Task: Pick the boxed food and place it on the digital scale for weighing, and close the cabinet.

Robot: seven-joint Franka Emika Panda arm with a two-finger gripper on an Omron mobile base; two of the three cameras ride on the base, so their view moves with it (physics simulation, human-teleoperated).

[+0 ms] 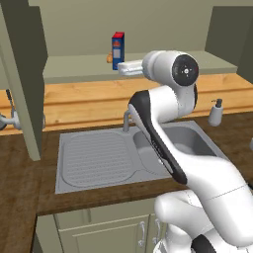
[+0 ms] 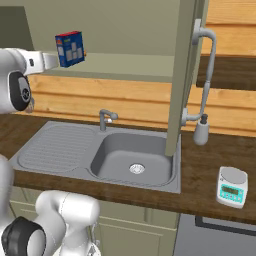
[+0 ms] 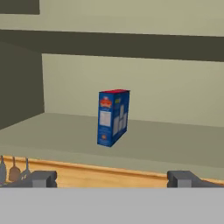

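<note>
The boxed food [image 3: 112, 117] is a tall blue box with a red top and a pale label. It stands upright on the lower shelf of the open cabinet [image 1: 163, 66], and it also appears in the base views [image 1: 117, 49] [image 2: 70, 48]. My gripper [image 3: 113, 179] faces the box from the front, a short way off, open with nothing between its fingers. From the base cameras the hand [image 1: 121, 67] [image 2: 55, 61] is at shelf height just before the box. A cabinet door [image 2: 182, 75] hangs open over the sink, and another [image 1: 22, 84] is open at the left. The digital scale [image 2: 232, 186] sits on the counter at the right.
A small orange-brown lump [image 1: 109, 58] lies on the shelf beside the box. Below are the steel sink [image 2: 132, 162] with drainboard, a faucet [image 2: 106, 118] and a soap dispenser [image 1: 216, 112]. Low cupboards [image 1: 113, 232] run under the counter.
</note>
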